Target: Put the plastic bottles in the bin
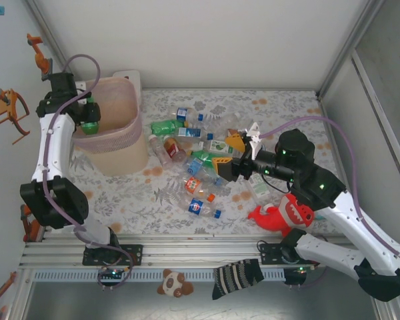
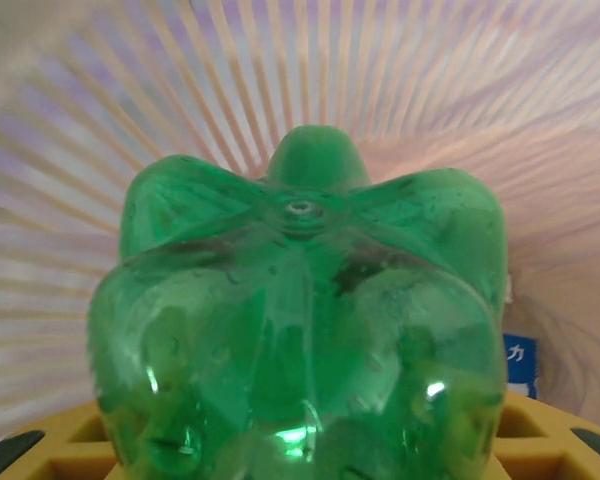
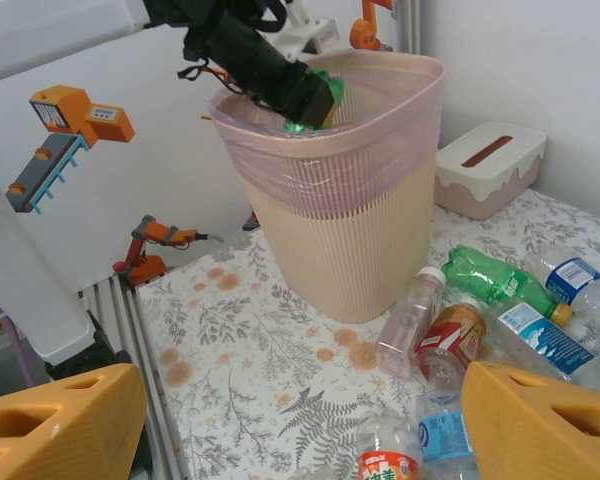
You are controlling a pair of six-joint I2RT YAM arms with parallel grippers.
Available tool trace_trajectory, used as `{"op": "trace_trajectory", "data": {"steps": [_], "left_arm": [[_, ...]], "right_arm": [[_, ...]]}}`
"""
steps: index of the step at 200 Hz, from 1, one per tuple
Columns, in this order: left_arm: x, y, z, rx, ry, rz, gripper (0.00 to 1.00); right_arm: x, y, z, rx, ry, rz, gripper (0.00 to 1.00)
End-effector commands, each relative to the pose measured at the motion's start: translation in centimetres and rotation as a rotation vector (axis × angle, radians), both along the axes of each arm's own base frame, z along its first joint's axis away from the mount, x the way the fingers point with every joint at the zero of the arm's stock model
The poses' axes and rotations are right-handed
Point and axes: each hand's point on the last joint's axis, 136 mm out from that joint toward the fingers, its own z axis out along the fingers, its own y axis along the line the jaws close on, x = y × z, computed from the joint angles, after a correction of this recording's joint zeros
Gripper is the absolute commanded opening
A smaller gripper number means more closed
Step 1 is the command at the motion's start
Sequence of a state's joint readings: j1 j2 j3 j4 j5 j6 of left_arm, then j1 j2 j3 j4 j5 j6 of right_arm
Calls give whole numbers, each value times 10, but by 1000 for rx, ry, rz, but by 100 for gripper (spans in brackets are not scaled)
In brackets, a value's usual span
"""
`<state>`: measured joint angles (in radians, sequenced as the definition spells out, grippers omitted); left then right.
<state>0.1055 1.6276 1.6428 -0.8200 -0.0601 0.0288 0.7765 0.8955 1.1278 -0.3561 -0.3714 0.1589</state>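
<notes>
A: Jaws first: the left gripper (image 1: 88,113) is clamped on a green bottle (image 2: 300,330), hanging in the mouth of the bin (image 1: 123,157).
B: And the right gripper (image 1: 228,152)?
A: Spread wide, empty, above the bottles (image 1: 193,170) lying right of the bin.
B: Then I'd let go only once the bottle sits well inside the rim, and lift straight out.

Left arm (image 1: 50,143) and right arm (image 1: 350,210): white shells, black joints, lilac cables (image 1: 87,60). Claw fingers (image 3: 60,420): yellow-orange, with moulded recesses.
</notes>
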Motion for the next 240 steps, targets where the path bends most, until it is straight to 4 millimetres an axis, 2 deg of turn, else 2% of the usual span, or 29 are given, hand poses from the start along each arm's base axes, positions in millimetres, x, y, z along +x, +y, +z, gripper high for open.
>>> {"op": "trace_trajectory", "data": {"steps": [1, 66, 146, 187, 240], "left_arm": [[-8, 1, -27, -23, 101, 16, 44], [-15, -10, -106, -103, 343, -13, 43], [-16, -14, -165, -131, 508, -16, 49], [-17, -17, -169, -127, 519, -19, 61], [-14, -17, -133, -119, 424, -26, 69]], "right_arm": [[1, -2, 0, -9, -17, -10, 81], [3, 2, -1, -9, -15, -6, 81], [5, 3, -3, -5, -13, -7, 81], [4, 1, -1, -2, -19, -10, 81], [11, -7, -6, -37, 0, -77, 81]]}}
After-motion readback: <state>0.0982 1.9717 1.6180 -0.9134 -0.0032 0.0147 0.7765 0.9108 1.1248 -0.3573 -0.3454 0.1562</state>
